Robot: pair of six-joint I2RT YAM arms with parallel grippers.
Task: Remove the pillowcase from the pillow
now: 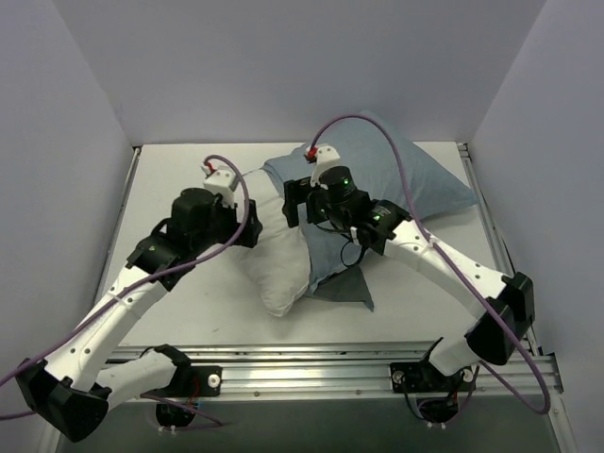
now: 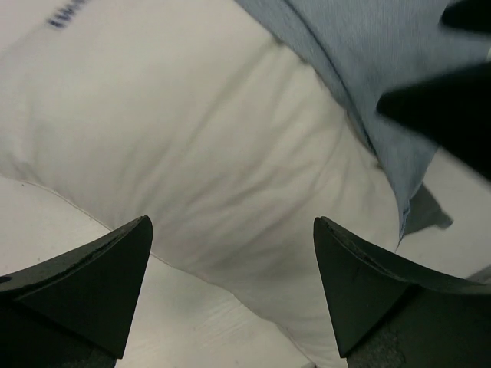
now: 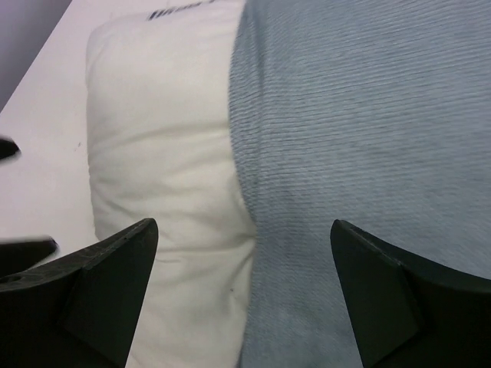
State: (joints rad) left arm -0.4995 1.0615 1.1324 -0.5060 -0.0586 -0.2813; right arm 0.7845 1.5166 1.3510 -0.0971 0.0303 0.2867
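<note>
I can read no text anywhere. The pillow (image 2: 192, 153) carries a small dark logo (image 2: 67, 13) near its edge, too blurred to make out.

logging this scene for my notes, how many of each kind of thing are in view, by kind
pillow: 1
pillowcase: 1
grippers: 2 (left gripper, right gripper, both open)
total: 4
</note>
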